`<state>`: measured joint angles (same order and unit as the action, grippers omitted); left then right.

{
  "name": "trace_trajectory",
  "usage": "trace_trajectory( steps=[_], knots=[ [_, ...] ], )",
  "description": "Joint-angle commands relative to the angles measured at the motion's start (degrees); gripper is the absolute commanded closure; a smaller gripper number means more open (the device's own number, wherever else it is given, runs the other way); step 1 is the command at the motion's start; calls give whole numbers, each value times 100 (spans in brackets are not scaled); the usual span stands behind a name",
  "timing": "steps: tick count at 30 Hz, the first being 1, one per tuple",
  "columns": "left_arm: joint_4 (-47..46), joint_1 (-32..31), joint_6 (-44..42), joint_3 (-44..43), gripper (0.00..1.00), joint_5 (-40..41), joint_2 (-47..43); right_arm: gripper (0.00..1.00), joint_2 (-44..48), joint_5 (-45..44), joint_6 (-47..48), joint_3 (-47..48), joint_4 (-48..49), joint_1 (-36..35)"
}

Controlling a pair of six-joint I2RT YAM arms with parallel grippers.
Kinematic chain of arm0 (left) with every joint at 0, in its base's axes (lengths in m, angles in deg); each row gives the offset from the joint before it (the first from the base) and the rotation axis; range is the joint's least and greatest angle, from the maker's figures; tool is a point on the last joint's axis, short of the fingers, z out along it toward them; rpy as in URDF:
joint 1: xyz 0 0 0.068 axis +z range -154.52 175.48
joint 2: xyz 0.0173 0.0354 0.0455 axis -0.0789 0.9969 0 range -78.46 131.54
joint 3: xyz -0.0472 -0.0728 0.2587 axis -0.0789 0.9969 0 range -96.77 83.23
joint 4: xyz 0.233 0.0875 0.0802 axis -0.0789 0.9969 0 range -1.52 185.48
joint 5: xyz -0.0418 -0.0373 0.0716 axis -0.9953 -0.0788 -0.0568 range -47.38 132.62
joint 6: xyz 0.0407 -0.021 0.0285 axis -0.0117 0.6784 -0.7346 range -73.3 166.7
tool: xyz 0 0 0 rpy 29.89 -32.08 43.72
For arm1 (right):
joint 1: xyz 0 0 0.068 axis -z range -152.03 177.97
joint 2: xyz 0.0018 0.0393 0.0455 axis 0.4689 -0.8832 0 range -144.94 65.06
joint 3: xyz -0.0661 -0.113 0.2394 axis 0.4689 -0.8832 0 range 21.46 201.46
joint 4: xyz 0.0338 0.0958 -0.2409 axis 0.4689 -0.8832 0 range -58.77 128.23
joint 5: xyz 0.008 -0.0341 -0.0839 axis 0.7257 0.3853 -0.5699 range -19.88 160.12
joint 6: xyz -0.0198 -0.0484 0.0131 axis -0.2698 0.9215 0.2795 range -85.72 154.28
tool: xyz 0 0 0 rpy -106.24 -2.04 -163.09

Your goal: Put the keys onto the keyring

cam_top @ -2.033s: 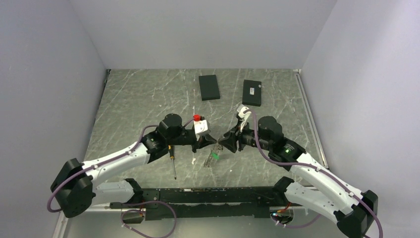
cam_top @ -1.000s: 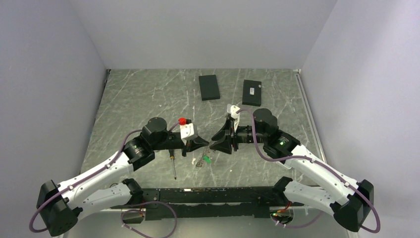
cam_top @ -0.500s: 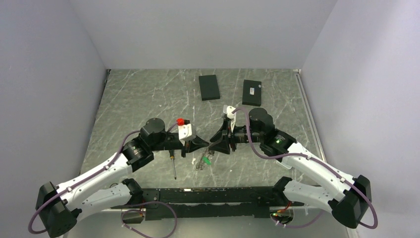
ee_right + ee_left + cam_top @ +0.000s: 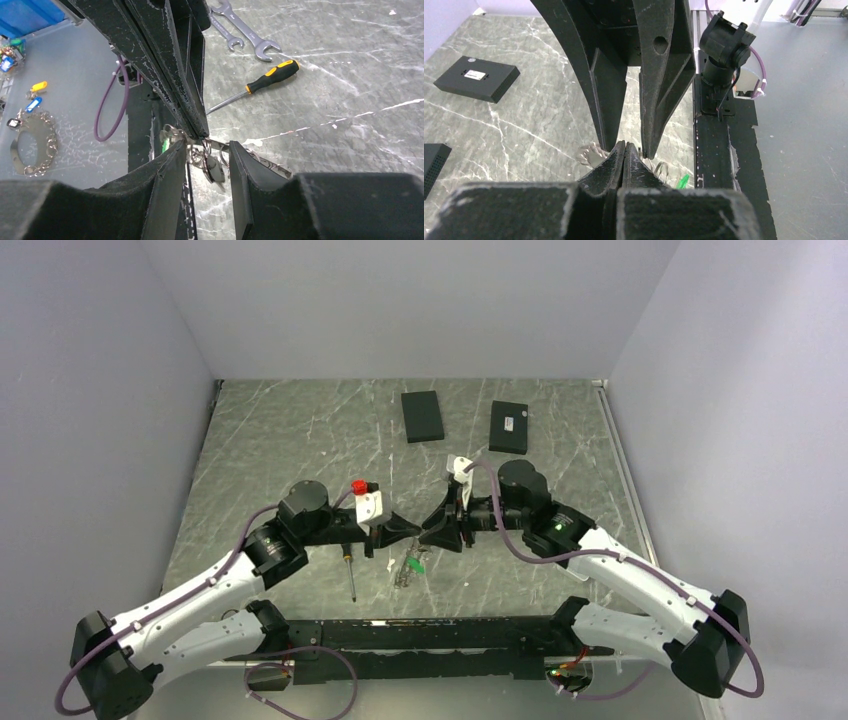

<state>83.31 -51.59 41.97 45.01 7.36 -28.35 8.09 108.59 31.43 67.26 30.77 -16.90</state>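
Note:
My left gripper is shut; in the right wrist view its tip pinches the flat grey band of the keyring. The keyring bunch hangs just under both tips in the top view, with its green tag. A key with a black head dangles among small rings between my right gripper's fingers. My right gripper is open, its jaws on either side of the left tip and the key, touching nothing I can see. In the left wrist view the shut gripper sits between the right fingers.
A black-and-yellow screwdriver lies under the left arm, and two silver wrenches lie beyond it. Two black boxes lie at the back. The black mounting rail runs along the near edge.
Both grippers have moved left together, tip to tip, and the keyring bunch has gone with them. The screwdriver and boxes have not moved.

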Motion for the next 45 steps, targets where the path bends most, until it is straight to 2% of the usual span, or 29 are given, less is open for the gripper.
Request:
trace_trajectory(
  steps=[1, 7, 11, 15, 18, 20, 22, 24, 25, 30, 34, 38, 41, 45],
  knots=[
    [-501, 25, 175, 12, 100, -87, -135, 60, 61, -29, 148, 119, 155, -73],
    [-493, 22, 157, 15, 100, -42, -174, 51, 170, -6, 154, 47, 239, -120],
    [-378, 22, 114, 7, 100, 32, -188, 51, 219, -241, 137, 27, 136, -124],
    [66, 23, 235, 31, 100, 549, -45, 53, 204, -1547, -354, -217, 15, -130],
    [-41, -9, 611, 226, 99, 1055, 165, 54, 357, -2493, -1038, -623, 106, -128],
    [-191, -48, 736, 330, 87, 1074, 297, 53, 448, -3093, -1537, -852, 72, -128],
    [-170, -121, 674, 374, 80, 1239, 418, 53, 492, -3873, -2128, -989, -241, -128],
    [12, -241, 612, 355, 66, 1621, 615, 52, 479, -4418, -2605, -1066, -626, -130],
    [112, -290, 570, 332, 61, 1742, 728, 52, 458, -4487, -2727, -1122, -761, -135],
    [150, -513, 543, 295, 50, 1885, 1153, 53, 126, -3883, -2837, -1310, -937, -174],
    [92, -654, 329, 308, 49, 2053, 1538, 54, -149, -3455, -2918, -1453, -767, -323],
    [9, -869, 604, 195, 45, 2174, 2070, 56, -467, -3579, -3186, -1427, -802, -365],
    [-371, -1022, 893, 339, 44, 2174, 2186, 57, -598, -3475, -3271, -1517, -671, -374],
    [-423, -1123, 940, 354, 45, 2328, 2283, 59, -912, -3349, -3350, -1564, -580, -374]
  ],
)
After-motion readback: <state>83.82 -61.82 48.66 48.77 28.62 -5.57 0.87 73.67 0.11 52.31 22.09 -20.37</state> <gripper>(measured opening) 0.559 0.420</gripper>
